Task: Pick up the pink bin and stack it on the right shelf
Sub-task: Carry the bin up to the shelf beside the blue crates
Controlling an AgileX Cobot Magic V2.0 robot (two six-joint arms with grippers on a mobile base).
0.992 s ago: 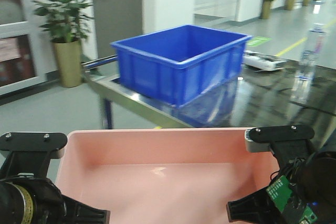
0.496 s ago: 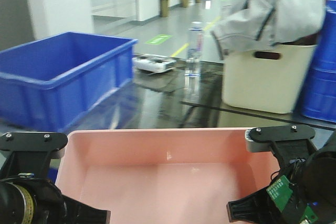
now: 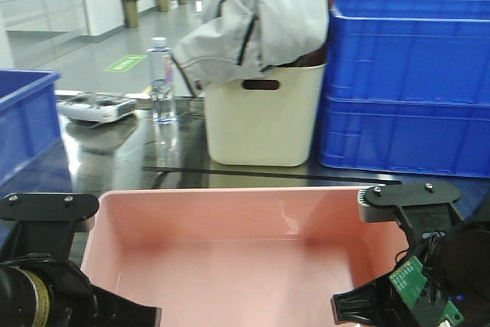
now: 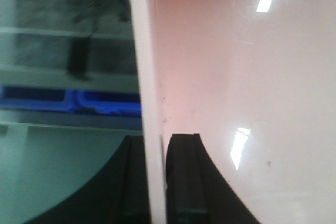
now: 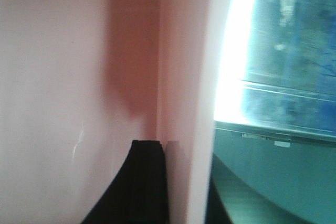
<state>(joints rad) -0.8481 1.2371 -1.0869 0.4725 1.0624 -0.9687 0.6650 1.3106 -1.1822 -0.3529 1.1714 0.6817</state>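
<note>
Gripping the pink bin (image 3: 230,266) by its two side walls, a two-armed mobile robot faces the right shelf (image 3: 115,151), whose glossy dark top fills the middle of the front view. On the left, the left fingers (image 4: 184,182) are closed narrow across the bin's left wall, one inside the tub and one outside the rim, as the wrist view shows. The bin sits between the arms at the bottom of the front view, empty, its long side toward the shelf. On the right, the right fingers (image 5: 144,182) pinch the right wall in the same way, though the outer one is only a dark shape in that wrist view.

Along the shelf, from left to right, stand a blue crate (image 3: 23,120) at the frame's edge, a white device (image 3: 96,106), a water bottle (image 3: 161,82), a cream bin (image 3: 260,124) with a grey jacket (image 3: 253,13) heaped on it, and stacked blue crates (image 3: 406,89). A black tape line (image 3: 268,174) runs across the top just beyond the pink bin's far rim.

The grab looks done and the bin appears to have been brought up to the shelf. Placing it and letting go are not yet done. Whether the bin overhangs the shelf's near edge cannot be told.
</note>
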